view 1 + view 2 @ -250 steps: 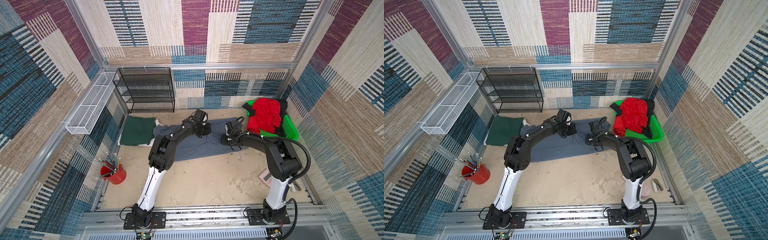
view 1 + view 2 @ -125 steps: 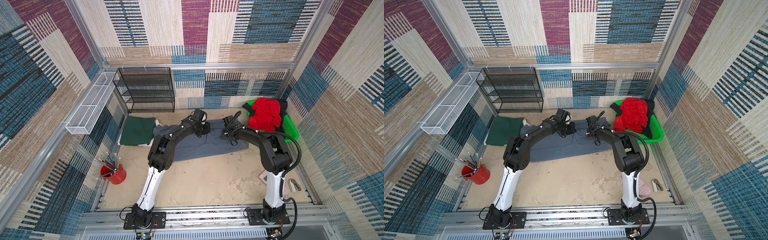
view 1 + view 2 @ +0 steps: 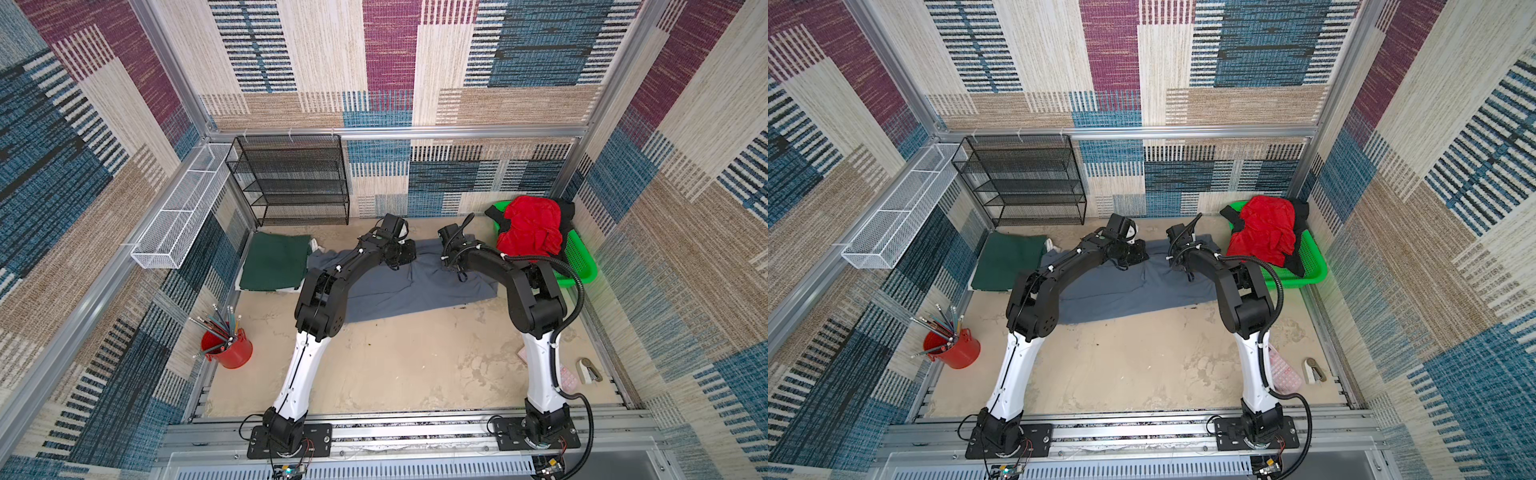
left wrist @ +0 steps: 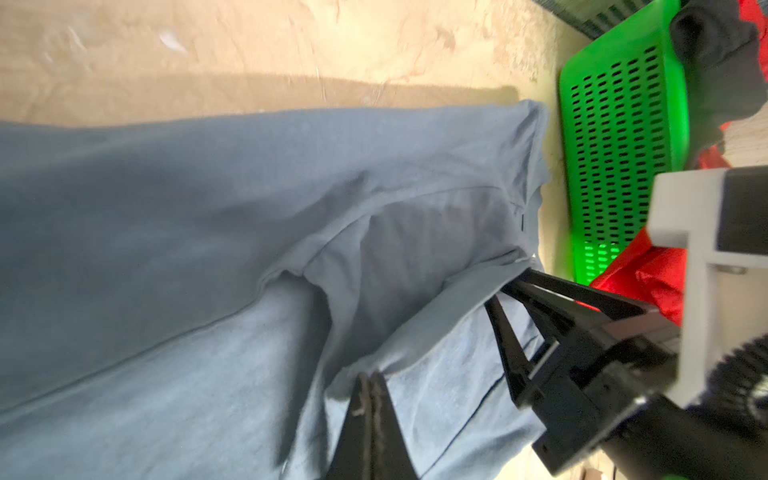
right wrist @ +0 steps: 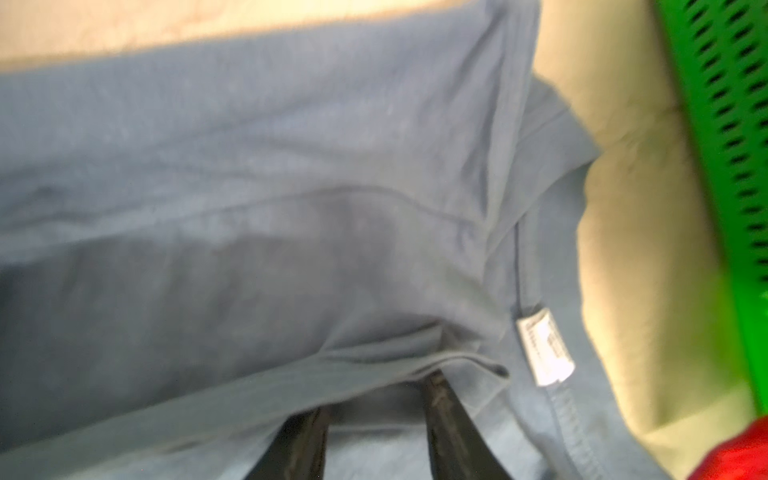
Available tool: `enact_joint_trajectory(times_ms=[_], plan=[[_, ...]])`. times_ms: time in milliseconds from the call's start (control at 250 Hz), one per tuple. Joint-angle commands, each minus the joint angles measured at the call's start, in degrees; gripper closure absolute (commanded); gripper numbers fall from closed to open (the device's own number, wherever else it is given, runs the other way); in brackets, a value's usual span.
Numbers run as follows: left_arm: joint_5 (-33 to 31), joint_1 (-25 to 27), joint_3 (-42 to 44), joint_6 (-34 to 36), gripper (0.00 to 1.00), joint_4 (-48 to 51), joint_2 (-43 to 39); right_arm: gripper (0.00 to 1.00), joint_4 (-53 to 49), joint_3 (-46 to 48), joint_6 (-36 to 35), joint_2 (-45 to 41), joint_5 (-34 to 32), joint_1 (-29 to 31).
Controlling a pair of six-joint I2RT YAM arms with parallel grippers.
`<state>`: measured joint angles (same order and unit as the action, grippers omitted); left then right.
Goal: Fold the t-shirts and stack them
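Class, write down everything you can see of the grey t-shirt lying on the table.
The grey t-shirt is plain, soft, slate-grey cloth, lying spread and wrinkled across the back of the table. A small white label shows at one seam. The left gripper is shut on a raised fold; the right gripper has its jaws apart at another fold near the label.

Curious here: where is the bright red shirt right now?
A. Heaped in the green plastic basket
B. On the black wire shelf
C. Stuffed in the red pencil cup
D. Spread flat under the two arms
A: in both top views the red t-shirt lies crumpled in the green basket, on the right side at the back of the table.
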<state>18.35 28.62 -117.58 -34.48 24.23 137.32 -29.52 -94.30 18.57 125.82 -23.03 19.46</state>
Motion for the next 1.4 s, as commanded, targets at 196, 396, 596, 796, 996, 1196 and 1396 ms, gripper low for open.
enact_joint_trajectory(times_ms=[196,396,596,796,996,1196,1396], plan=[[0.37,-0.24,-4.15,1.35,1.0,2.25,2.34,0.59,1.63,-3.2,-3.42,2.04,-3.95,0.05],[0.2,-0.3,-3.54,1.17,1.0,1.96,2.08,0.61,2.18,-6.34,-5.1,4.4,-4.18,0.05],[-0.22,-0.41,-2.08,1.26,1.0,2.03,1.55,0.64,2.6,-9.28,-6.44,7.1,-3.36,0.05],[-1.03,-0.75,0.54,0.86,1.0,1.12,0.41,0.65,2.11,-13.65,-7.24,9.59,-4.4,0.05],[-1.24,-1.02,0.77,1.48,1.0,1.75,0.5,0.68,-0.01,-18.53,-7.76,11.47,-8.53,0.04],[-0.68,-1.28,0.26,0.88,1.0,1.44,1.19,0.75,0.89,-19.86,-8.57,10.94,-7.92,0.05],[-0.99,-1.46,0.63,2.17,0.6,2.23,-0.3,0.25,-1.97,-20.49,-6.42,7.72,-7.95,0.05]])
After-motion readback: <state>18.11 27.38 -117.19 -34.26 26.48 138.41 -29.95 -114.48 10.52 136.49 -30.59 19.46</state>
